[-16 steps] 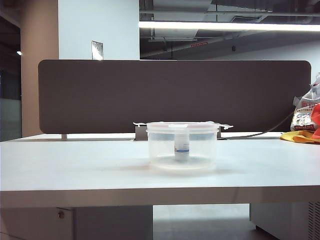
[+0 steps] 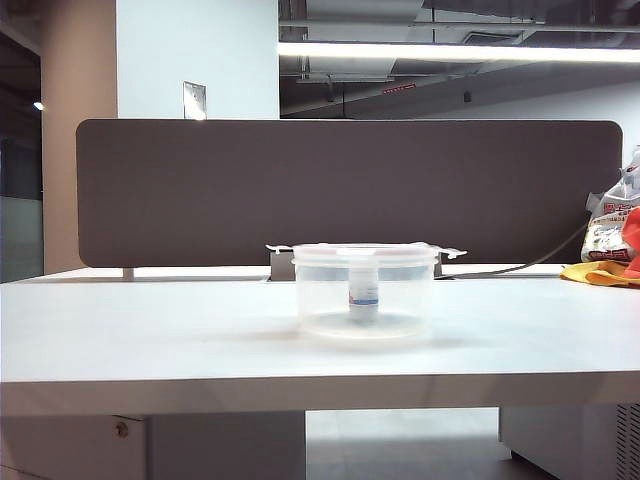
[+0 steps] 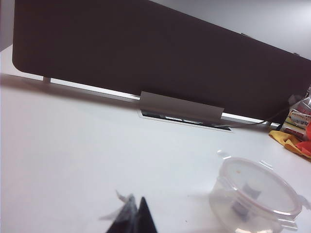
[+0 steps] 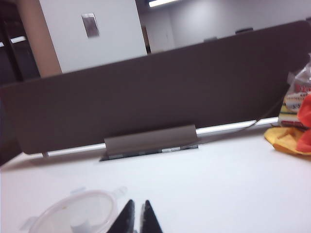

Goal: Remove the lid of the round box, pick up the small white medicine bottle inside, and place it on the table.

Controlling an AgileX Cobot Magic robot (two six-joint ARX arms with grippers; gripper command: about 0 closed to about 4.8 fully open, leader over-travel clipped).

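Observation:
The round box (image 2: 365,300) stands in the middle of the table (image 2: 150,330), with the lid (image 2: 366,250) on it, its clip tabs sticking out sideways. Through the clear wall the small white medicine bottle (image 2: 363,295) stands upright inside. Neither gripper shows in the exterior view. In the left wrist view my left gripper (image 3: 136,213) is shut and empty over bare table, well apart from the round box (image 3: 228,206) and its lid (image 3: 260,187). In the right wrist view my right gripper (image 4: 137,213) is shut and empty, just beside the lid (image 4: 73,213).
A dark brown divider panel (image 2: 350,190) backs the table. A grey cable cover (image 3: 181,109) sits at its foot, behind the box. Yellow and red cloth (image 2: 605,272) and a packet (image 2: 612,230) lie at the far right, with a cable running toward them.

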